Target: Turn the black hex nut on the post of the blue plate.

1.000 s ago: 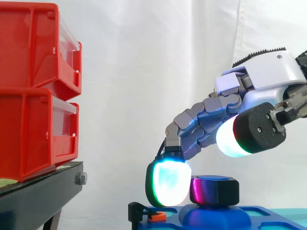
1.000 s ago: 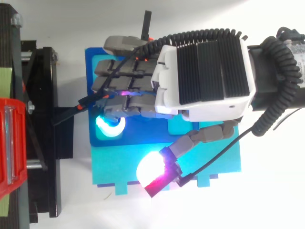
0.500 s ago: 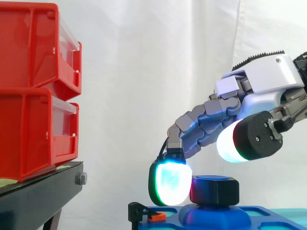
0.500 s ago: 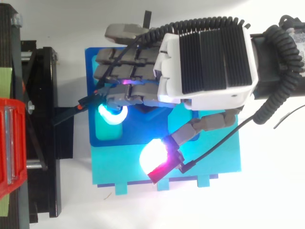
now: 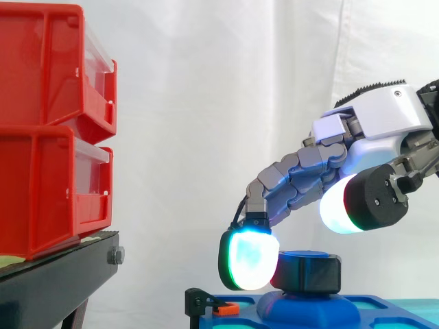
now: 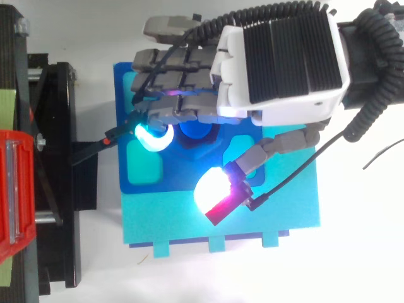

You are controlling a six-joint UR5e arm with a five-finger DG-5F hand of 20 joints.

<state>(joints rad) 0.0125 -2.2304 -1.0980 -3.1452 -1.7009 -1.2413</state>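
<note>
You have two red bins (image 5: 48, 75), stacked left on black stand (image 5: 55, 274). One hand (image 6: 278, 63): fingers loosely arched, thumb (image 5: 339, 205) raised apart, nothing pinched. One blue plate (image 6: 170, 180). One black hex nut (image 5: 307, 273), chunky, round-cornered, on plate's post; fingertip pad (image 5: 248, 259) just beside its left flank.

So 2 bins (image 5: 48, 137) are stacked on the stand (image 5: 62, 271) at the left. The plate (image 5: 391, 307) sits lower, just right of the stand, with the hex nut (image 5: 309, 272) on the post (image 5: 302, 306) near the plate's middle. The hand (image 5: 384, 116) hangs over it from the right, with 1 fingertip (image 5: 248, 260) just beside the nut's left side and the thumb pad (image 5: 343, 205) above its right.
</note>
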